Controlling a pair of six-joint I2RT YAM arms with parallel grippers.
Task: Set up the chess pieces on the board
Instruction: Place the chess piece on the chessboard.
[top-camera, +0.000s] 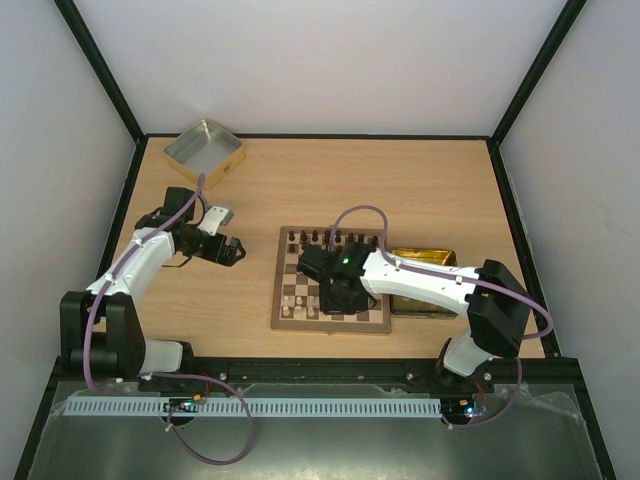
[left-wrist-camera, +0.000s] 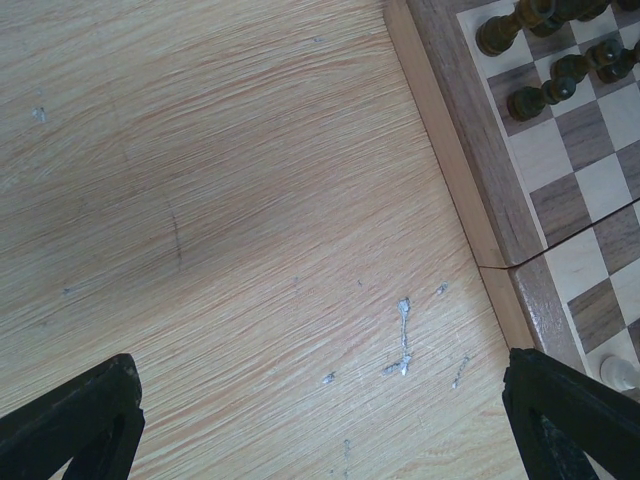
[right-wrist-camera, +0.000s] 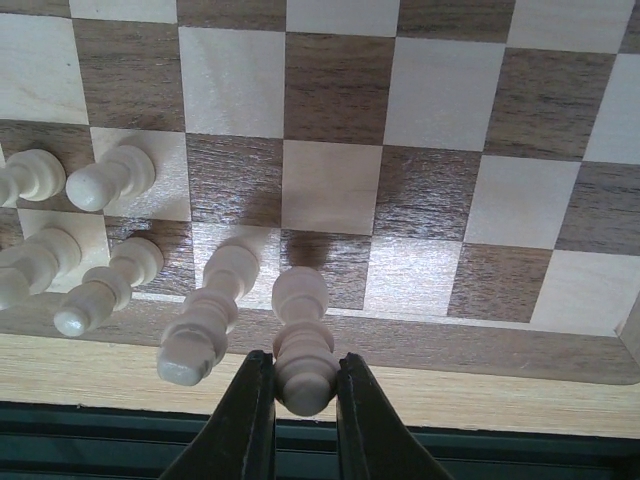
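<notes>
The board (top-camera: 330, 325) lies mid-table, with dark chess pieces (top-camera: 320, 238) along its far rows and pale ones (top-camera: 300, 300) at its near left. My right gripper (right-wrist-camera: 303, 378) is shut on the head of a pale cream piece (right-wrist-camera: 302, 330), whose base is over a near-row square of the board (right-wrist-camera: 430, 95). Right beside it on the left stands another pale piece (right-wrist-camera: 205, 315). Further pale pieces (right-wrist-camera: 105, 180) stand to the left. My left gripper (left-wrist-camera: 320, 400) hangs open and empty over bare table left of the board (left-wrist-camera: 470, 190). Dark pieces (left-wrist-camera: 545, 95) show at its corner.
An empty metal tin (top-camera: 205, 150) sits at the back left corner. A gold tin (top-camera: 425, 262) lies right of the board, partly under the right arm (top-camera: 420, 285). A black rail (top-camera: 330, 368) runs along the table's near edge.
</notes>
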